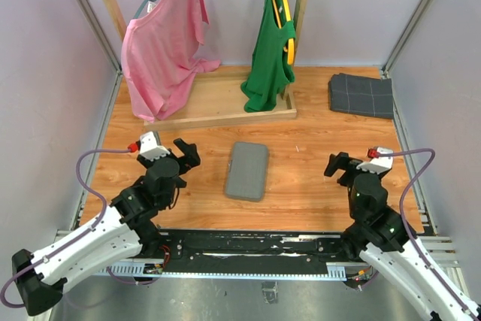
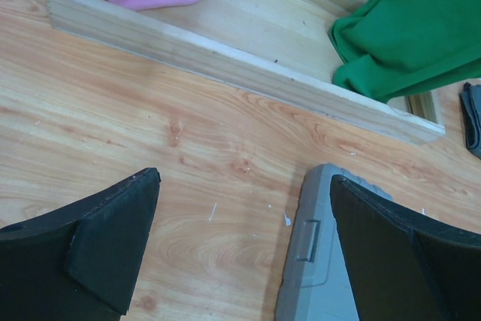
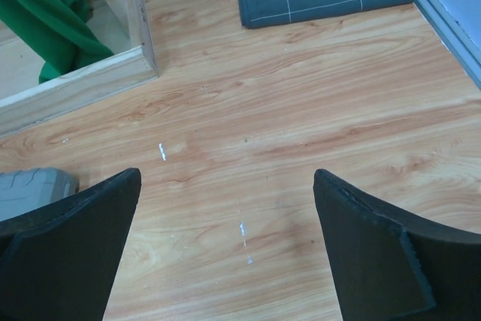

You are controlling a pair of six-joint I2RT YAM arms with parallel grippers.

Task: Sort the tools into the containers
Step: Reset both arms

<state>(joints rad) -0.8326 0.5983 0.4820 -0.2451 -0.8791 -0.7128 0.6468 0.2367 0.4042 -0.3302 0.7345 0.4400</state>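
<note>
The grey plastic tool case (image 1: 247, 170) lies shut and flat on the wooden table between the two arms. Its latch side shows in the left wrist view (image 2: 312, 261), and one corner shows in the right wrist view (image 3: 30, 189). No tools are in view. My left gripper (image 1: 183, 157) is open and empty, left of the case; in its wrist view (image 2: 244, 186) the right finger hangs over the case edge. My right gripper (image 1: 342, 167) is open and empty over bare table, right of the case, as its wrist view (image 3: 225, 178) shows.
A wooden clothes rack base (image 1: 225, 103) stands behind the case, with a pink shirt (image 1: 161, 43) and a green shirt (image 1: 269, 58) hanging on it. A dark grey folded cloth with grid lines (image 1: 361, 95) lies at the back right.
</note>
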